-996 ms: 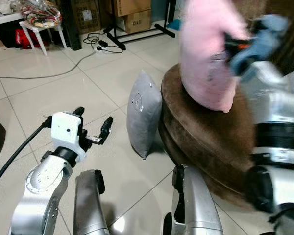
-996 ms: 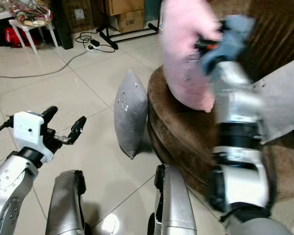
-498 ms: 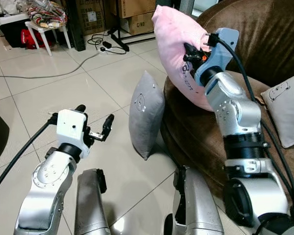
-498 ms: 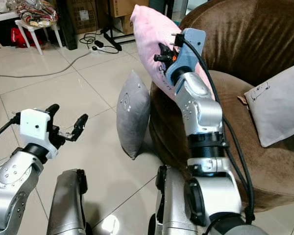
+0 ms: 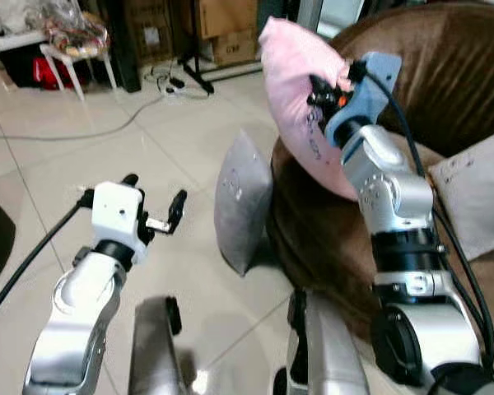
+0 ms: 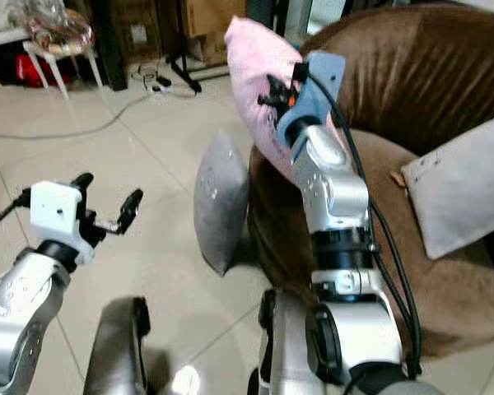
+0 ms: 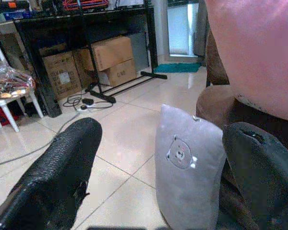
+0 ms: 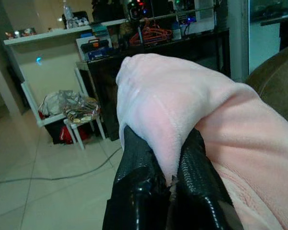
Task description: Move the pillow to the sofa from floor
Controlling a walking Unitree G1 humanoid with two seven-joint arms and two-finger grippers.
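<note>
The right claw [image 6: 277, 90] is clamped on a thin fold of the pink pillow [image 6: 259, 78], upper centre over the sofa [image 6: 395, 123]; that pinch could slip. The left claw [image 5: 152, 202] hangs apart, lower left.

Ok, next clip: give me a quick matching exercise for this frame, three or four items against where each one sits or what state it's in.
Items:
1. pink pillow
2. grey pillow
3. white pillow
4. left gripper

States:
A. standing on the floor against the sofa
B. lying on the sofa seat
C. open, holding nothing
D. pinched in the right gripper, held above the sofa's edge

Pairs: 1-D, 2-A, 3-B, 4-C
</note>
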